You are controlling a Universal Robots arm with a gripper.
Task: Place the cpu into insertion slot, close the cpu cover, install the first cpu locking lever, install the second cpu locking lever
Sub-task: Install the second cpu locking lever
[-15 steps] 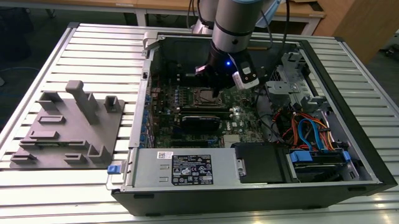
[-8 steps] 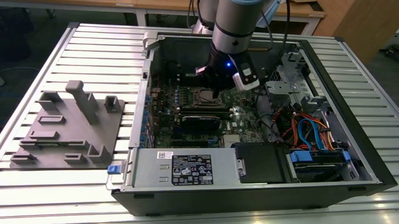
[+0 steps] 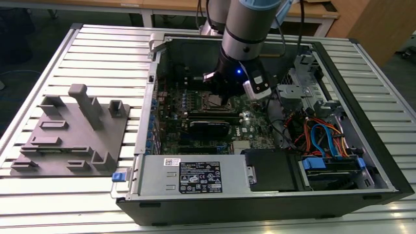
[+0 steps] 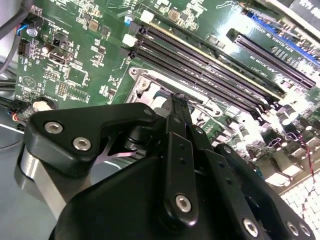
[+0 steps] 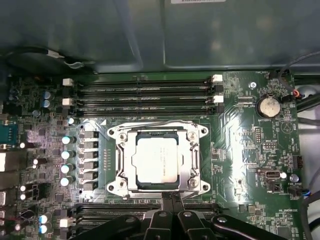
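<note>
Arm vertical, wrist down inside open computer case, gripper low over motherboard; black gripper fingers pressed together, tips at edge of insertion slot, nothing between them; cpu flat silver-grey square seated in slot; cpu cover thin shiny metal frame lying closed around it; first wrist view shows socket head-on; second wrist view shows black linkage of gripper, long black memory slots just beside socket; exterior view shows grey plastic fixture on slatted table, well apart from case.
</note>
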